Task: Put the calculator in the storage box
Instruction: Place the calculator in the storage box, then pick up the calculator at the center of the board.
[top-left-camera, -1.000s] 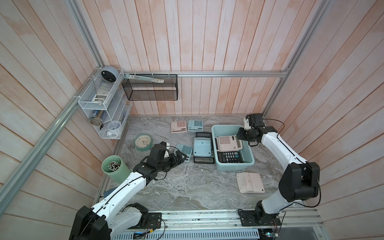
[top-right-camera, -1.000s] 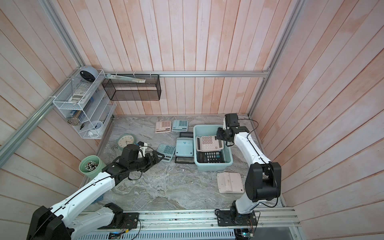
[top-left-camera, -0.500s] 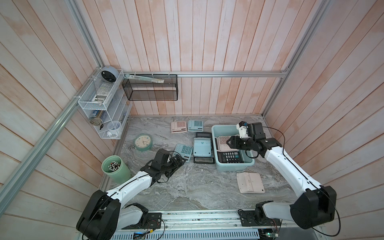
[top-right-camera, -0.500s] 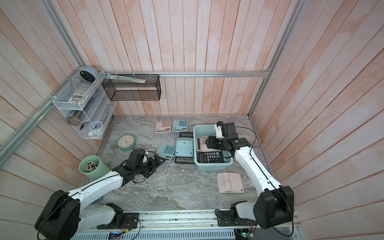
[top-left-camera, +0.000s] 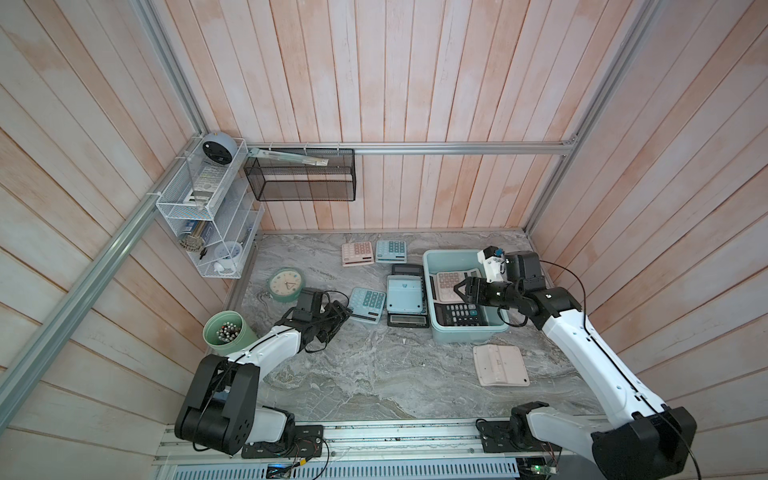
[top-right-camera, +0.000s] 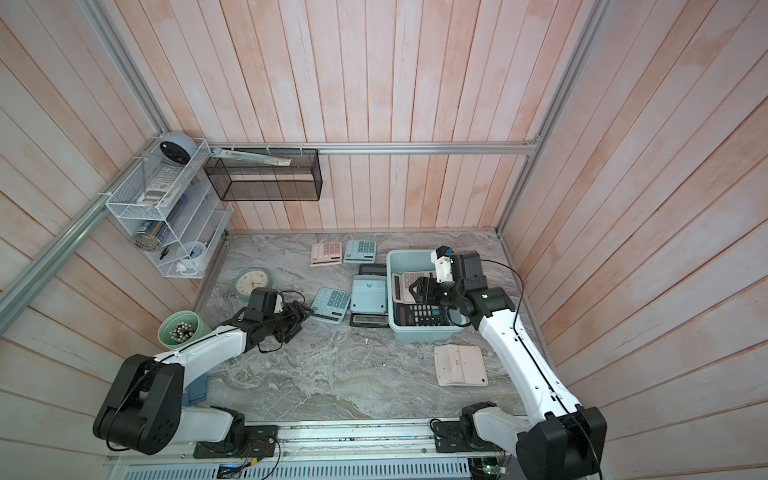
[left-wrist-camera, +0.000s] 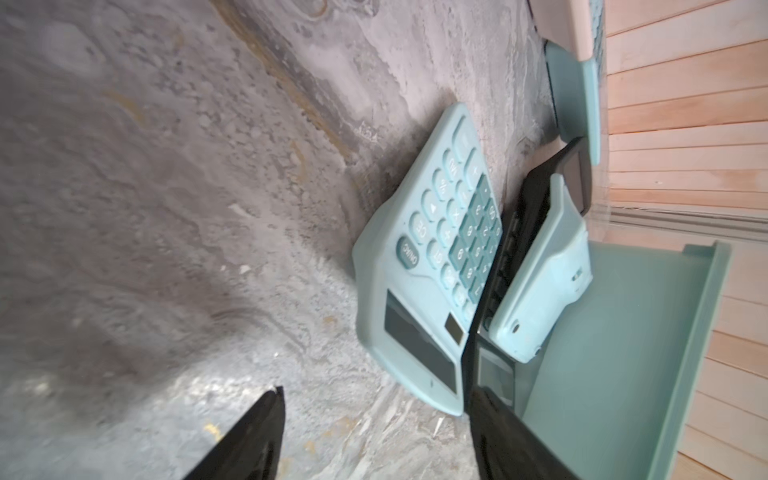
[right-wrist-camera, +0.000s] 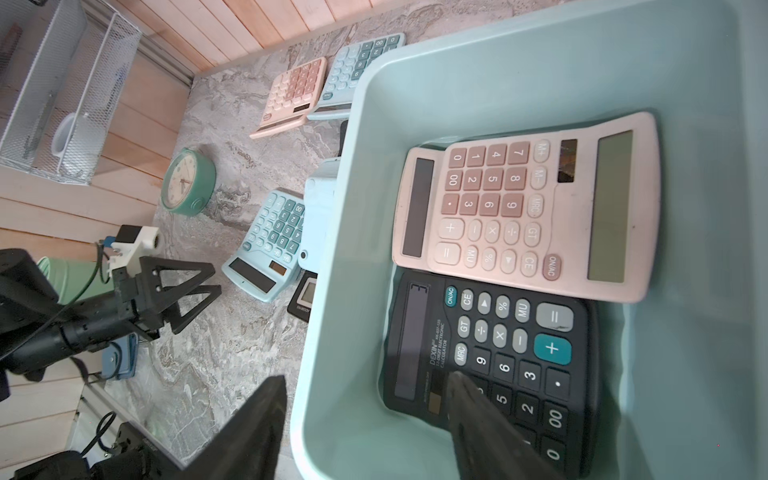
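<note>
The left gripper (top-left-camera: 343, 316) poised at the teal calculator (top-left-camera: 368, 304)
Jaws apart, empty, just short of the calculator lying keys-up on the table (top-left-camera: 374, 374), its far edge against a black calculator (top-left-camera: 409, 320) beside the box (top-left-camera: 465, 337). Probably light, stiff, slick: pinch its thin side edges. Beyond, right gripper (top-left-camera: 463, 290) hangs parted, empty, over the box.

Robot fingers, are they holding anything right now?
Nothing is held. The left gripper is open near the teal calculator; the right gripper is open over the storage box.
</note>
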